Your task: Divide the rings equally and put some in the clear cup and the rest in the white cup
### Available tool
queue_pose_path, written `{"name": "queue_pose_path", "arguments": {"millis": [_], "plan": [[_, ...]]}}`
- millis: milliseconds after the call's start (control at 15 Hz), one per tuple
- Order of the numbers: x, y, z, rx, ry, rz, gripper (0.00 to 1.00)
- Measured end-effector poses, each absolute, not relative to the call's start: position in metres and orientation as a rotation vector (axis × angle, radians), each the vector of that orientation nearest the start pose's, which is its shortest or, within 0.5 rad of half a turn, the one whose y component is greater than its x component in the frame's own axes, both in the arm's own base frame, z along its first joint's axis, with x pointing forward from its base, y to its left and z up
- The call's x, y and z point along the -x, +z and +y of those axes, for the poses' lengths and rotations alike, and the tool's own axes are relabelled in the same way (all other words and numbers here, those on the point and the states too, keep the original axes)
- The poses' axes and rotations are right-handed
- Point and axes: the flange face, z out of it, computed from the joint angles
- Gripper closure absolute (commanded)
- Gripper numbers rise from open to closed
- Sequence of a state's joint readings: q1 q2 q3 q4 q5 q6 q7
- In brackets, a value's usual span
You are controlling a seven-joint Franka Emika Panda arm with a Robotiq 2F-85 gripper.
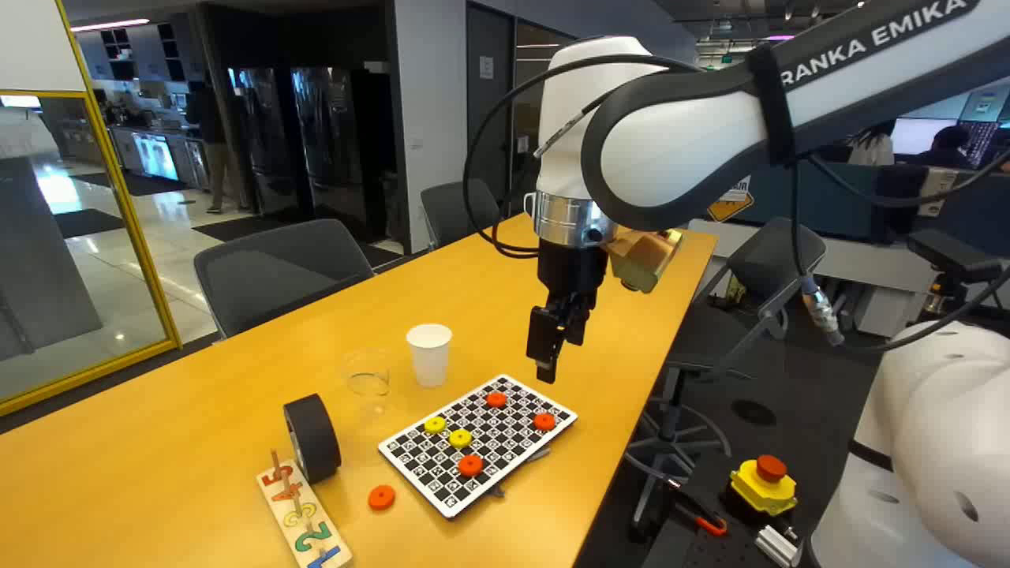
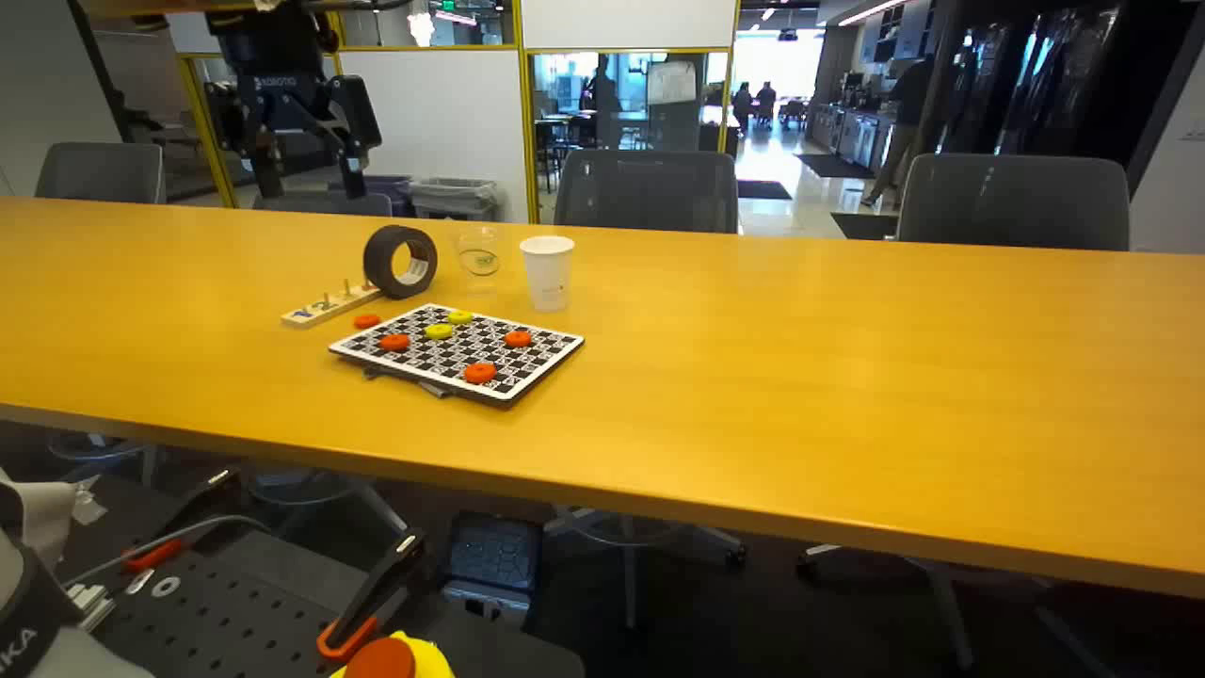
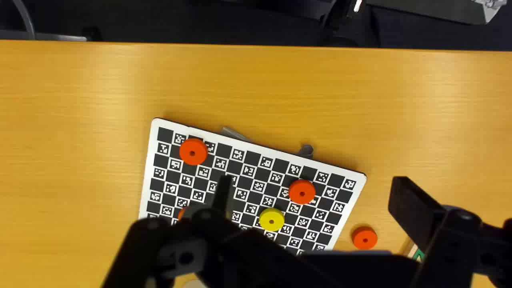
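Gripper [image 3: 312, 190] agape above rings [image 3: 193, 146]

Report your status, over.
Black gripper open, empty. Small orange and yellow rings: five on checkered board, one on table. Possible obstacle: thick black roll near clear cup.

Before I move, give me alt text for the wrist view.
Open, empty hand; beyond it, a checkered board shows two orange rings and one yellow ring clearly, plus another orange ring mostly hidden by the hand. One more orange ring lies on the table, right of the board in frame.
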State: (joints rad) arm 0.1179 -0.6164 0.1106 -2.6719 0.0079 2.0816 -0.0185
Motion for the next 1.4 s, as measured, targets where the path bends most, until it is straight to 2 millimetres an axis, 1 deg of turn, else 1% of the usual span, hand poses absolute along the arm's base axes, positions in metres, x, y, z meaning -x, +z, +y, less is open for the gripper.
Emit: {"name": "queue_pose_path", "arguments": {"millis": [400, 733, 867, 1067, 1400], "plan": [[-0.345, 0.430, 0.080, 3.175, -0.058, -0.357, 0.00], [-0.344, 0.419, 0.079, 3.178, -0.015, -0.347, 0.00], [-0.346, 0.409, 0.079, 3.180, 0.013, -0.319, 0.00], [-0.355, 0.388, 0.082, 3.173, 0.042, -0.265, 0.00], [-0.374, 0.344, 0.098, 3.165, 0.068, -0.195, 0.00]]}}
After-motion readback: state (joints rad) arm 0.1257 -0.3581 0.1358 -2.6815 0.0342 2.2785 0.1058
